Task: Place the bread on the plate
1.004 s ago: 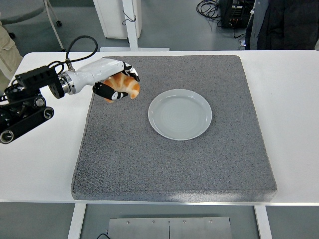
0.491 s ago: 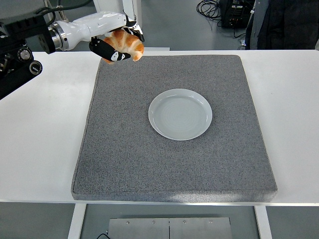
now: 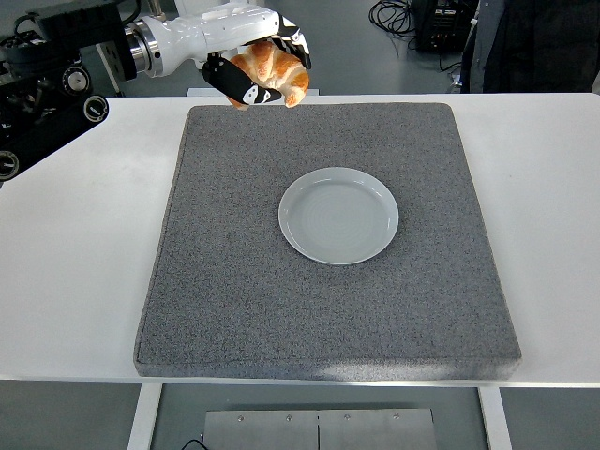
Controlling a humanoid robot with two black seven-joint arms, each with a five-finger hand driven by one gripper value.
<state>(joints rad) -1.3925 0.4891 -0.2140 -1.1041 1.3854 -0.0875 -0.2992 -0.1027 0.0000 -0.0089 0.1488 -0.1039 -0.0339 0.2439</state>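
Observation:
The bread is a golden-brown croissant [image 3: 274,71]. My left hand [image 3: 262,67] is shut on it and holds it high in the air, over the far left edge of the grey mat [image 3: 234,281]. The pale round plate [image 3: 338,215] lies empty on the mat near its middle, to the right of and nearer than the hand. The left arm comes in from the upper left. The right arm is out of view.
The grey mat covers most of the white table [image 3: 75,281]. A person in dark clothes [image 3: 534,42] stands at the top right behind the table. Cables and a white stand leg show on the floor beyond.
My left hand has carried the croissant, already held in the air over the mat's left part, further up and to the right, towards the far edge of the mat.

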